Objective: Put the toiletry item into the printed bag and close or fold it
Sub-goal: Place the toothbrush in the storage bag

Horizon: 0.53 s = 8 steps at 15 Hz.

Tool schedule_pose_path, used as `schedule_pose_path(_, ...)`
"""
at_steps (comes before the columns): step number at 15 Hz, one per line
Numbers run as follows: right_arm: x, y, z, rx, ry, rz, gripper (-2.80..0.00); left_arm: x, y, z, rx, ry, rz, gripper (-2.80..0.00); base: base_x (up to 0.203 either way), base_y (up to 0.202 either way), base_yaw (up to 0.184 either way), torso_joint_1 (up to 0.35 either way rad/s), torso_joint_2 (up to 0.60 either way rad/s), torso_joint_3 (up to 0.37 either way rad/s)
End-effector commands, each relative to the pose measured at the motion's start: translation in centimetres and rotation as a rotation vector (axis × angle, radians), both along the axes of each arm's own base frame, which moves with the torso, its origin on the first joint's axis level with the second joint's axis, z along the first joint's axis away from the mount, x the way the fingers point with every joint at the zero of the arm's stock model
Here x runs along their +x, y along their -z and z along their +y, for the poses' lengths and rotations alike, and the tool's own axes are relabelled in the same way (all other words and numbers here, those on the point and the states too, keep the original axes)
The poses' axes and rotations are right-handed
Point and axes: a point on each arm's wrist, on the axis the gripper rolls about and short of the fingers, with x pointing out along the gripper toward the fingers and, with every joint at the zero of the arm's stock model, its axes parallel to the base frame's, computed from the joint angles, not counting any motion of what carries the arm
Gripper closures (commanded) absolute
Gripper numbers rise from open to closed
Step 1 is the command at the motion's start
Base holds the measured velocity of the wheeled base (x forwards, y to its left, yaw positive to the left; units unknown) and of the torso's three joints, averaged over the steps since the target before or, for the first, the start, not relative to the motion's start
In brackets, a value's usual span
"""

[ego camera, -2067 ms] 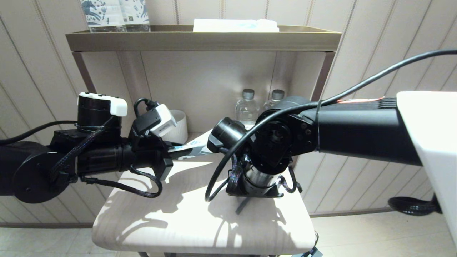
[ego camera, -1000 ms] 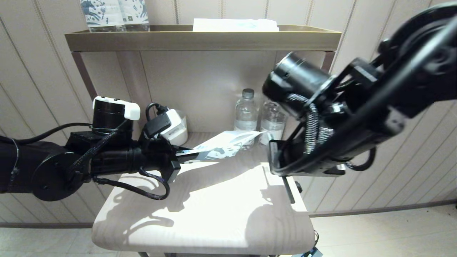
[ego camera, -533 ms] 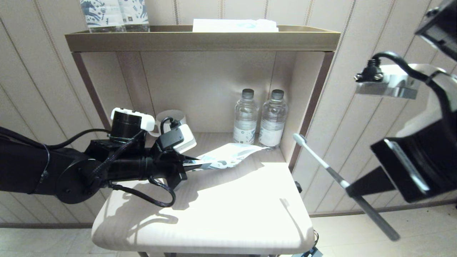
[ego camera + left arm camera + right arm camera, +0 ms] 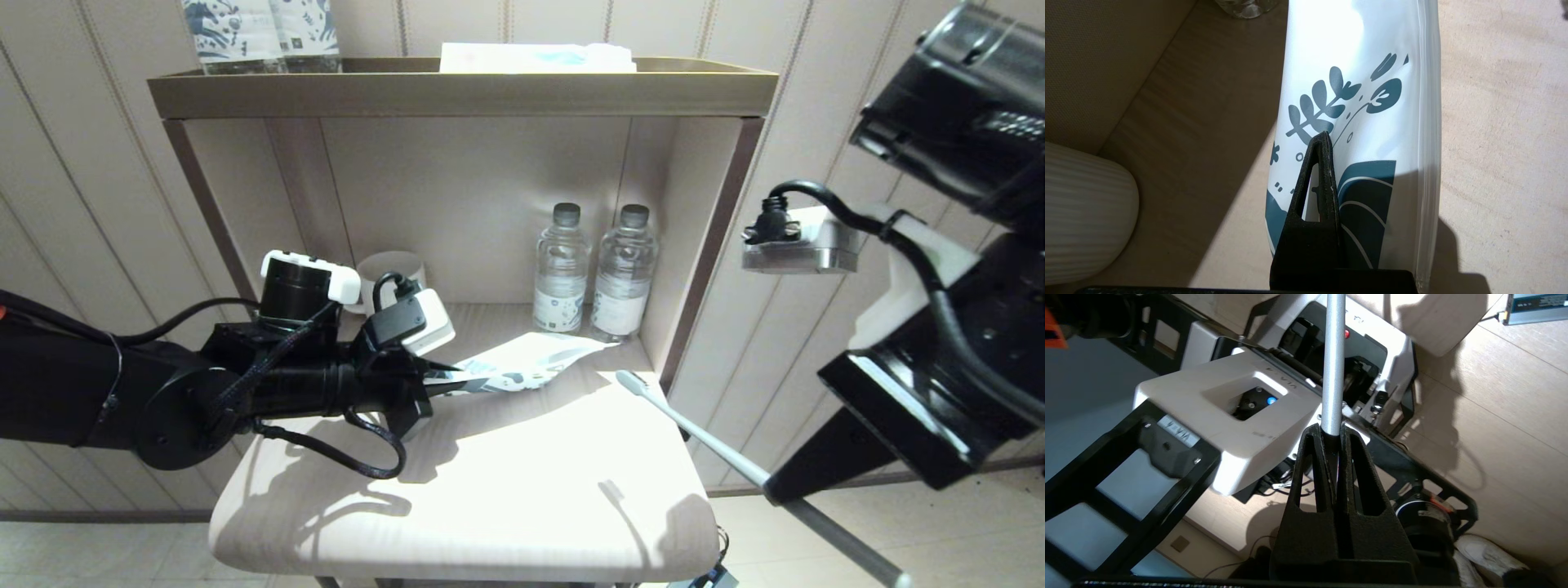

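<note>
Nearest us, off the counter's (image 4: 457,490) right edge, our right gripper (image 4: 775,488) has its fingers (image 4: 1327,457) clamped on the toiletry item (image 4: 694,433); its brush head hangs in the air just over the counter's right rear corner. In the right wrist view the robot's white base shows the letters "VIA". Farther back, over the counter's left rear, our left gripper (image 4: 445,377) has its fingers (image 4: 1316,179) pinched tight on the printed bag (image 4: 522,363), which reaches from there toward two water bottles (image 4: 596,273) at the counter's back; their labels are unreadable. A white ribbed cup (image 4: 392,269) stands behind the left gripper.
</note>
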Motion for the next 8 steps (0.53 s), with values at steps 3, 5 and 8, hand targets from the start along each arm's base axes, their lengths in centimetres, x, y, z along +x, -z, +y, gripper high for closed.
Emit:
schedule_pose_path(3,3.7,2.6,1.0,-0.068,0.008,0.068,0.0,-1.1,-0.2,-0.2,-0.01,0.029,-0.047,0.0,0.0,0.0,0.0,0.0,0.0,0.0)
schedule_pose_path(5,4.0,2.9,1.2,-0.07,0.001,0.073,0.0,-1.9,-0.2,-0.3,-0.023,0.048,-0.104,0.0,0.0,0.0,0.0,0.0,0.0,0.0)
schedule_pose_path(8,4.9,3.4,1.9,-0.062,-0.004,0.062,0.0,-2.7,-0.1,-0.9,-0.024,0.08,-0.119,0.0,0.0,0.0,0.0,0.0,0.0,0.0)
